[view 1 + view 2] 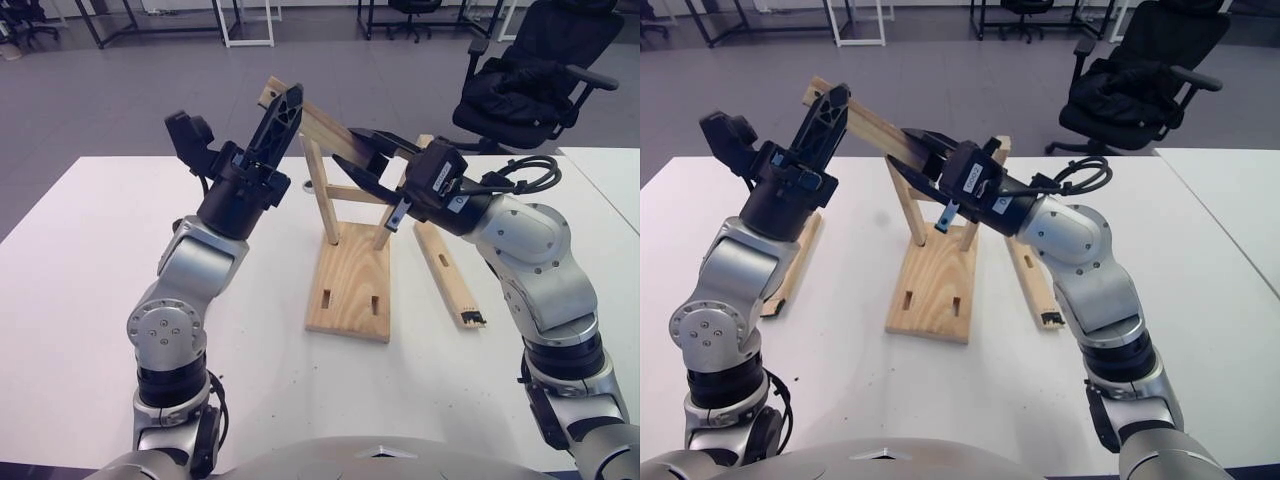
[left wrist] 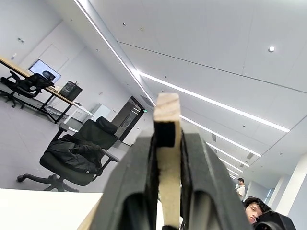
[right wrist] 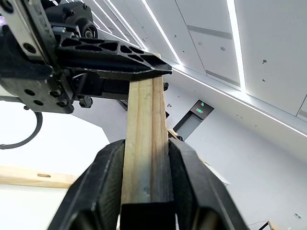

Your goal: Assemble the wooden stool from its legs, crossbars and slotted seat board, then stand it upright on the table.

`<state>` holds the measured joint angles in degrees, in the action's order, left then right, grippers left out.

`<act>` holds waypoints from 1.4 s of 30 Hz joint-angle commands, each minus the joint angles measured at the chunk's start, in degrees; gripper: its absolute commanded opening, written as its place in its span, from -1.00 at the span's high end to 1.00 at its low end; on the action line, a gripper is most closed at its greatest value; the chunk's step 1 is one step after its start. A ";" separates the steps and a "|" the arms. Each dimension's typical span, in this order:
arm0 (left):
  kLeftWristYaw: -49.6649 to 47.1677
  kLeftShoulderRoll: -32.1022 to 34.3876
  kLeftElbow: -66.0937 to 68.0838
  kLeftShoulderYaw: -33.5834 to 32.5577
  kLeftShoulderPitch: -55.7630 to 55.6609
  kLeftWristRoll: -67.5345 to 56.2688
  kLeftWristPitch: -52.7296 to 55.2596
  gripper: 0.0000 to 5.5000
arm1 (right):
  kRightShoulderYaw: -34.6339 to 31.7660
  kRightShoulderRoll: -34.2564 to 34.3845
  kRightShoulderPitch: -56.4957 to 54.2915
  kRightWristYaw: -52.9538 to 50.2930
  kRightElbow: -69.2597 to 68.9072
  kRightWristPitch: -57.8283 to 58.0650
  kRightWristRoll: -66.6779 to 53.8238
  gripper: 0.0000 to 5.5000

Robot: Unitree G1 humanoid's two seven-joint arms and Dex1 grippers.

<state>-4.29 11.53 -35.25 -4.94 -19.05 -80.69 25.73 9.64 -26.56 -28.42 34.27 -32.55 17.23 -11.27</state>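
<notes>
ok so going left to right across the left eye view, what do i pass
left gripper clamped on the wooden bar → seat board → loose leg lying flat on the table → office chair behind the table

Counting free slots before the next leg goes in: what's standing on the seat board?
Two legs stand at the seat board's far end, joined by a crossbar; two near slots are open. The right gripper, gripping a raised bar, covers much of the right leg.
</notes>
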 commanded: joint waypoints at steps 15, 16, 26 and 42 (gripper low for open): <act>28.61 18.98 49.44 -19.68 8.26 31.00 -10.95 0.85 | -3.88 0.33 21.77 -2.68 17.74 -8.03 2.77 -0.02; 29.92 18.82 52.59 -19.57 7.40 32.61 -12.26 0.85 | -3.93 0.24 22.78 -2.62 19.04 -9.26 3.29 -0.02; 32.39 15.92 59.49 -23.51 4.95 34.43 -11.88 0.85 | -3.63 0.66 23.94 -1.72 23.55 -13.25 4.74 -0.02; 30.95 14.34 57.04 -22.91 6.96 39.96 -10.37 0.85 | -2.59 0.81 23.44 -1.28 24.66 -14.49 6.24 -0.02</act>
<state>28.06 25.37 23.25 -28.60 -13.85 -42.98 14.50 7.01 -25.68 -4.54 32.95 -7.89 3.22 -5.95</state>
